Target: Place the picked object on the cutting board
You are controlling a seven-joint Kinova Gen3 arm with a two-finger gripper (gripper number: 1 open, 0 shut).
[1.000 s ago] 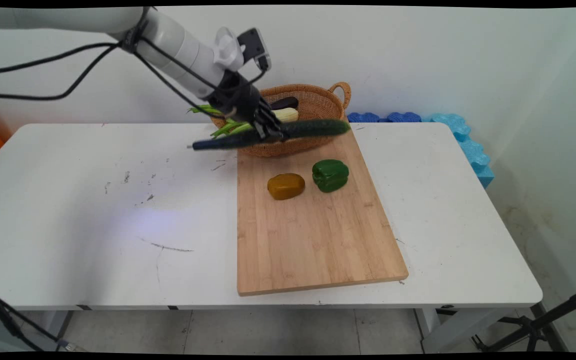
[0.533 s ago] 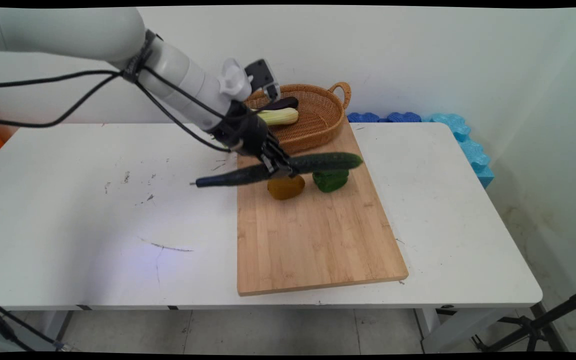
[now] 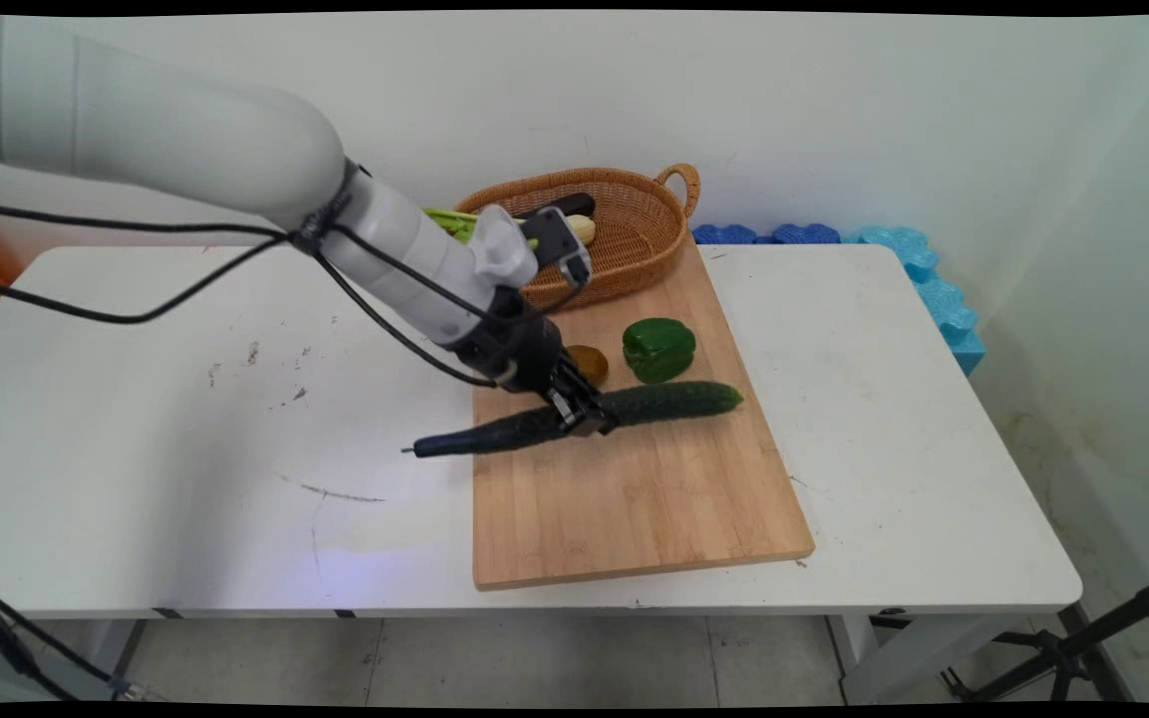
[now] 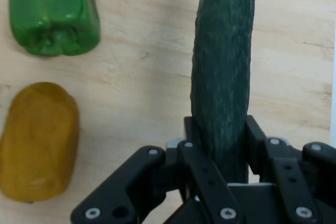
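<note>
Pincer (image 3: 584,414) clenched on a long dark-green cucumber (image 3: 674,401), gripped near mid-length and held roughly level just above a wooden cutting board (image 3: 634,499); contact with the board cannot be told. Stem end of the cucumber projecting past the board's left edge over the white worktop (image 3: 186,419). Green bell pepper (image 3: 658,349) and yellow-brown vegetable (image 4: 39,140) resting on the board's far half, just beyond the cucumber. Wicker basket (image 3: 634,214) at the board's far edge, near the worktop's far edge, holding greens and other produce.
</note>
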